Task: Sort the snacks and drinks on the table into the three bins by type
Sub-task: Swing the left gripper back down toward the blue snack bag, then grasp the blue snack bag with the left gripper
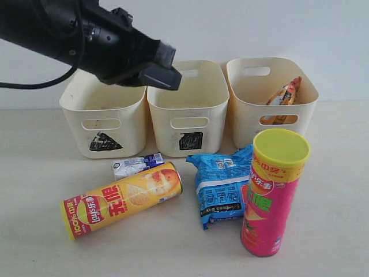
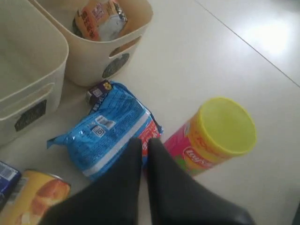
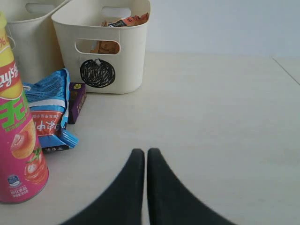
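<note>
Three cream bins stand in a row at the back: triangle (image 1: 75,115), square (image 1: 167,115), circle (image 1: 245,118). An orange bag (image 1: 283,95) leans inside the circle bin. On the table (image 1: 334,173) lie a yellow-red chip can (image 1: 122,199) on its side, a white and blue carton (image 1: 137,165) and a blue bag (image 1: 222,184). A pink can (image 1: 272,193) stands upright. A purple carton (image 2: 99,91) sits between the blue bag and the circle bin. My left gripper (image 2: 144,140) hovers shut and empty above the blue bag (image 2: 108,129). My right gripper (image 3: 142,151) is shut and empty over bare table.
My left arm (image 1: 104,40) hangs over the triangle and square bins. In the right wrist view the pink can (image 3: 16,140) stands to one side of the fingers, and the circle bin (image 3: 136,56) is further off. A wall rises behind the bins.
</note>
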`<state>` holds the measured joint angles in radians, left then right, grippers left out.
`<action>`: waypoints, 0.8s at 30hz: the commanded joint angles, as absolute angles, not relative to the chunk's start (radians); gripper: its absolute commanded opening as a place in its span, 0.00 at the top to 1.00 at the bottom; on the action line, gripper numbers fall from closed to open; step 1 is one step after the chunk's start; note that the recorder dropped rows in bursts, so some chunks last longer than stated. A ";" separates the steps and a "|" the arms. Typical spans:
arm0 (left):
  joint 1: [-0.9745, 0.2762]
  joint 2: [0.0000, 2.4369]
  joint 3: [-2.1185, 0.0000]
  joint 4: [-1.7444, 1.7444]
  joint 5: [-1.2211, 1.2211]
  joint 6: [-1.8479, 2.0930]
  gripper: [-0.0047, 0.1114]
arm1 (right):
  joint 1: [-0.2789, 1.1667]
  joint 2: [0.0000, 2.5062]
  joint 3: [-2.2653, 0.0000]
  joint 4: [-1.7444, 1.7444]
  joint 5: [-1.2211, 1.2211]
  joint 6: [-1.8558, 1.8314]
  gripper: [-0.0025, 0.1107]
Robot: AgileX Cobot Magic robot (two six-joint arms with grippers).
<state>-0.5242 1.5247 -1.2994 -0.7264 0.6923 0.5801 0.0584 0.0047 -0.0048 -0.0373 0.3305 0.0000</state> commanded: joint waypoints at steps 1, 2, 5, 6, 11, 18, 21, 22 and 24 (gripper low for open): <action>-0.532 1.508 -1.245 -0.725 0.734 0.585 0.92 | 0.050 0.000 0.000 -0.036 0.322 0.000 0.98; -0.532 1.508 -1.232 -0.725 0.760 0.585 0.92 | 0.050 0.000 0.000 -0.036 0.322 0.000 0.98; -0.532 1.508 -1.198 -0.725 0.795 0.587 0.92 | 0.050 0.000 0.000 -0.036 0.322 0.000 0.98; -0.532 1.508 -1.186 -0.725 0.797 0.587 0.92 | 0.050 0.000 0.000 -0.036 0.322 0.000 0.98; -0.532 1.533 -1.140 -0.796 0.783 0.585 0.69 | 0.050 0.000 0.000 -0.036 0.322 0.000 0.98; -0.532 1.647 -1.138 -0.957 0.799 0.637 0.08 | 0.050 0.000 0.000 -0.036 0.322 0.000 0.98; -0.532 1.706 -1.138 -1.045 0.819 0.726 0.06 | 0.050 0.000 0.000 -0.036 0.322 0.000 0.98; -0.535 1.722 -1.138 -1.053 0.801 0.730 0.08 | 0.050 0.000 0.000 -0.036 0.322 0.000 0.98; -0.536 1.748 -1.138 -1.053 0.744 0.730 0.14 | 0.050 0.000 0.000 -0.036 0.322 0.000 0.98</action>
<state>-0.5284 1.7194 -1.1442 -1.0209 0.7936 0.7053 0.0584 0.0047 -0.0048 -0.0373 0.3305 0.0000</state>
